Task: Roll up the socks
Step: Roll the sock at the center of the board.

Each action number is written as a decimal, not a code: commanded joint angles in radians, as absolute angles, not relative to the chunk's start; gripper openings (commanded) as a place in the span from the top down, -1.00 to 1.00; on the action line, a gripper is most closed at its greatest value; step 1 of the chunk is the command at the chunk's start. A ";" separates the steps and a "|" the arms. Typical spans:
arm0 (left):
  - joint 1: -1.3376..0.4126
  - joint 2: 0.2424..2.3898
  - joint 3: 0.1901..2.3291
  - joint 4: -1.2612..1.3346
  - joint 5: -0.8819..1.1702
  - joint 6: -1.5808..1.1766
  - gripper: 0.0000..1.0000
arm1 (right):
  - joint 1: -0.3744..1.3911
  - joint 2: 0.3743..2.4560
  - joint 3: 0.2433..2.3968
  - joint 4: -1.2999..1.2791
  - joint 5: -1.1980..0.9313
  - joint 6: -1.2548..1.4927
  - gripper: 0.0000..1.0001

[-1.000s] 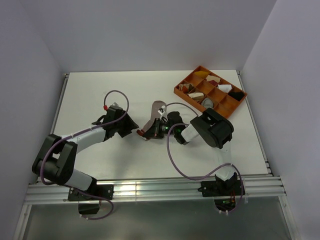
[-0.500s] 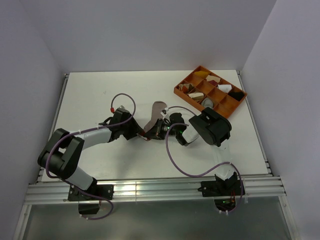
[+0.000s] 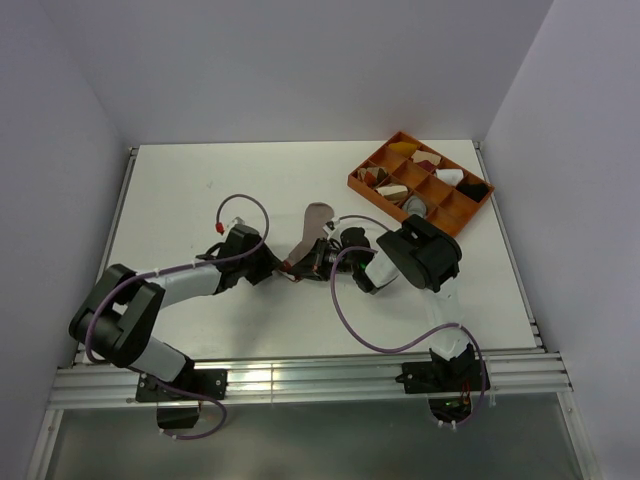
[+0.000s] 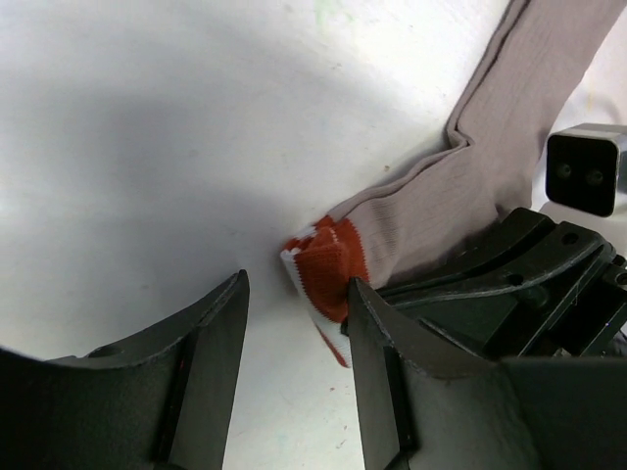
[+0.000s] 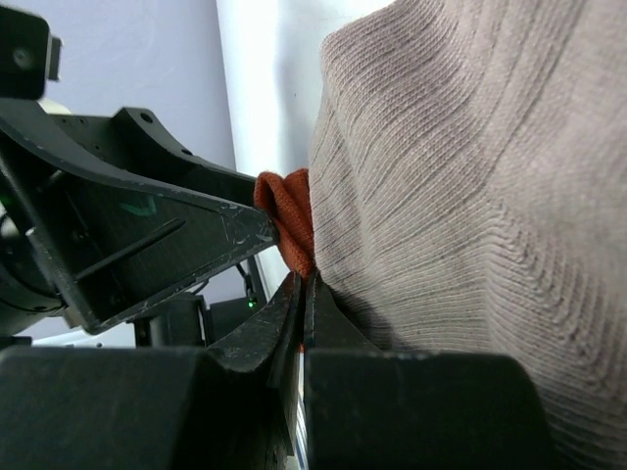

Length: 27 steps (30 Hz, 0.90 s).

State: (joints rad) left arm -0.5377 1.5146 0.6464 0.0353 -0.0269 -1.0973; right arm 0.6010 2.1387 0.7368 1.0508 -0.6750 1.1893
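A pinkish-tan sock (image 3: 318,216) lies mid-table, its foot pointing away and its red and white cuff (image 4: 328,262) toward me. My right gripper (image 5: 306,286) is shut on that cuff edge, the ribbed fabric (image 5: 470,186) bulging above its jaws. In the top view it sits at the sock's near end (image 3: 302,264). My left gripper (image 4: 297,328) comes in from the left (image 3: 272,262) and stands open. Bare table shows between its fingers, and its right finger (image 4: 377,362) touches the cuff's side.
An orange divided tray (image 3: 378,160) with small cloth bundles stands at the back right. Purple cables (image 3: 350,325) loop over both arms and across the table in front of the right arm. The two grippers are close together, nearly tip to tip.
My left gripper has moved right, up to the sock's cuff, and its jaws have narrowed a little. The right gripper has kept its hold and shifted only slightly.
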 commanded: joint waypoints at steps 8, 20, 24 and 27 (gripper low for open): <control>-0.541 1.505 0.601 0.086 -0.071 -1.132 0.03 | 0.592 2.190 0.700 0.966 -0.657 1.187 1.00; -0.541 1.399 0.519 0.150 -0.118 -1.173 0.00 | 0.591 2.197 0.701 0.974 -0.658 1.197 1.00; -0.541 1.373 0.505 0.161 -0.126 -1.169 0.00 | 0.592 2.201 0.704 0.974 -0.661 1.197 1.00; -0.541 1.410 0.512 0.182 -0.104 -1.167 0.02 | 0.591 2.200 0.707 0.970 -0.661 1.195 1.00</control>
